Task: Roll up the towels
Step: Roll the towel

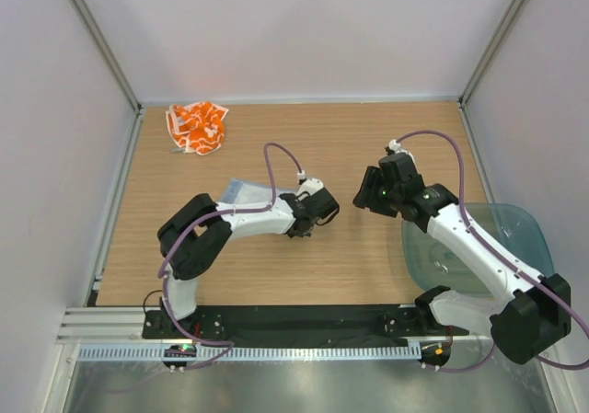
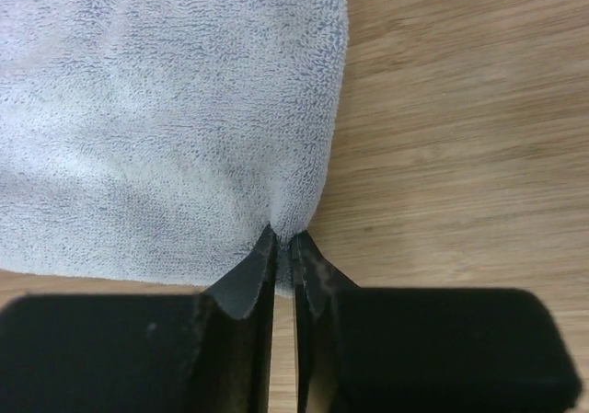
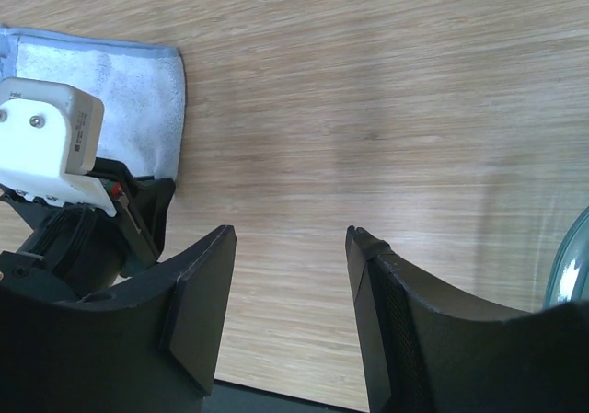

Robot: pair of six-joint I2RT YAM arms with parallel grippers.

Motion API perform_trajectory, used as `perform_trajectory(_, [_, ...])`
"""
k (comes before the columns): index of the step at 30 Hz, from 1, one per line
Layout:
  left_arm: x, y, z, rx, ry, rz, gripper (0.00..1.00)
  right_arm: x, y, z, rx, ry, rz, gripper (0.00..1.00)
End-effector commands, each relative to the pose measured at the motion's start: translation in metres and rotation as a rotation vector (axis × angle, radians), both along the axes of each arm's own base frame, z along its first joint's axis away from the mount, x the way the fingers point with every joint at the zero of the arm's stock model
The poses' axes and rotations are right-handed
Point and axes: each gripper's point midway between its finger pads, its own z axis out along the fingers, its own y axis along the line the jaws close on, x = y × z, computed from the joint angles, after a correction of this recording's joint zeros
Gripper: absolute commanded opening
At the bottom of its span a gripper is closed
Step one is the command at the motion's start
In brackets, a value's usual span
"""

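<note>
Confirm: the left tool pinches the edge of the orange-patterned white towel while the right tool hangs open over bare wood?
No. The left wrist view shows the left tool pinching the plain pale grey-blue terry towel; the rest holds.

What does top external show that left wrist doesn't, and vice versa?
Only top external: the orange-patterned towel crumpled at the far left corner, the teal tray at the right edge, and the right gripper over bare wood. Only left wrist: the left gripper pinched shut on a corner of the grey-blue towel. Both: that towel and the wooden table.
</note>
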Motion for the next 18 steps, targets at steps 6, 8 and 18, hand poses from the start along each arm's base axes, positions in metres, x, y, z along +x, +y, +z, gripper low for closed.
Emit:
perform_trajectory(6, [-0.013,0.008,0.003,-0.115,0.001,0.025,0.0,0.008,0.017,0.002,0.086,-0.003,-0.001,0.59])
perform_trajectory(8, [-0.019,0.003,0.017,-0.197,0.0,0.015,0.0,0.006,0.042,-0.007,0.209,0.041,0.042,0.59])
perform_trajectory(18, [-0.036,0.011,0.034,-0.309,-0.018,-0.017,0.0,0.013,0.124,-0.046,0.463,0.16,0.12,0.66])
